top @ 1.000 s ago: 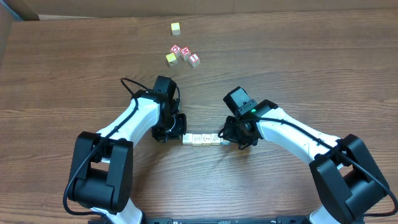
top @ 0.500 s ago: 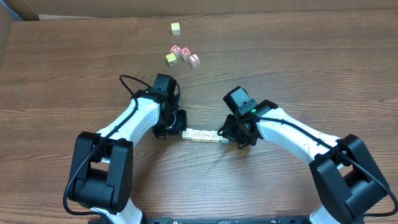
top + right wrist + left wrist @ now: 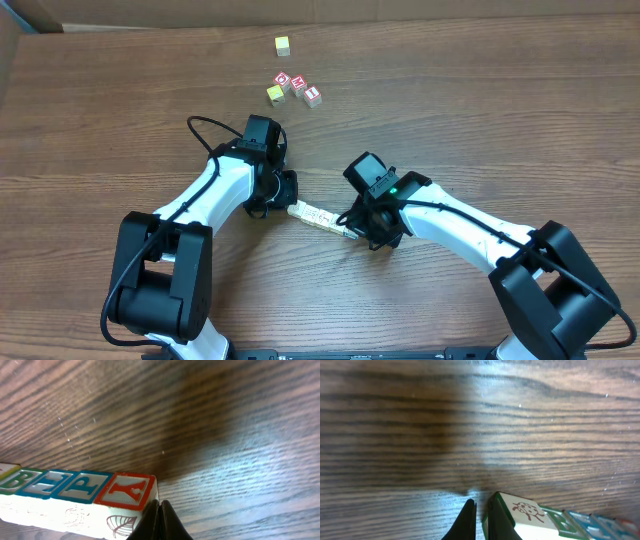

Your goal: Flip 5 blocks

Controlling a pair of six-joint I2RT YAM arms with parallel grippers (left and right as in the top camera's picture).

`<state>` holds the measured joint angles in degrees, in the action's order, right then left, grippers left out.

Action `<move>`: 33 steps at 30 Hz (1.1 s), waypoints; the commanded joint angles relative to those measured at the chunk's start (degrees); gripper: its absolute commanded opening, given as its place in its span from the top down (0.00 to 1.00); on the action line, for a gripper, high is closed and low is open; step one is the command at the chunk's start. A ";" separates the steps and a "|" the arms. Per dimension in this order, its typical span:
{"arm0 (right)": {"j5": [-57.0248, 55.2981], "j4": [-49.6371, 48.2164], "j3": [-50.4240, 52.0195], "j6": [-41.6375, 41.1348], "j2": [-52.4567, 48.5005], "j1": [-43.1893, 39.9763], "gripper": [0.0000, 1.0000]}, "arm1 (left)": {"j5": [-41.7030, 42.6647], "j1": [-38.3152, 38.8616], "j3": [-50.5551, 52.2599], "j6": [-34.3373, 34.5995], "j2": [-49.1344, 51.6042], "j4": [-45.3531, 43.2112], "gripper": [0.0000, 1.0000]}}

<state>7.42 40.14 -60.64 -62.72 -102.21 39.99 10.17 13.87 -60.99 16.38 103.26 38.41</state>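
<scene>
Down at 6 o'clock, the left gripper [image 3: 480, 512] pokes into view, its two dark fingers [image 3: 501, 522] drawn close together with only a sliver of gap, tips low over the wooden table [image 3: 420, 425]. Just off to 5 o'clock lies the row of blocks [image 3: 560, 522], running out toward the lower right corner. The end cube [image 3: 526, 511] sits right against the outer side of the nearer finger, showing a cream face with a dark ladybug drawing and a green edge. Beyond it are a green letter face, then blue ones, blurred. Glare brightens the wood grain from the centre out to 1 o'clock, and shadow darkens it around 9 o'clock.
</scene>
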 commanded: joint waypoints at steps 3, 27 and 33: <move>2.71 -2.45 -0.44 -9.31 -0.15 2.75 0.96 | 4.63 1.20 0.42 0.57 -1.38 -0.81 0.96; 1.66 -9.60 -0.44 -30.01 -0.15 10.95 0.96 | 4.26 1.20 0.42 0.57 -1.38 -5.49 0.96; 1.68 -9.92 -0.44 -33.55 -0.15 11.65 0.92 | 4.24 1.20 0.42 0.52 -1.38 -5.88 0.96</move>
<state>10.02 30.44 -60.07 -93.06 -102.61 51.11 12.69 15.03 -60.88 16.40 102.61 32.67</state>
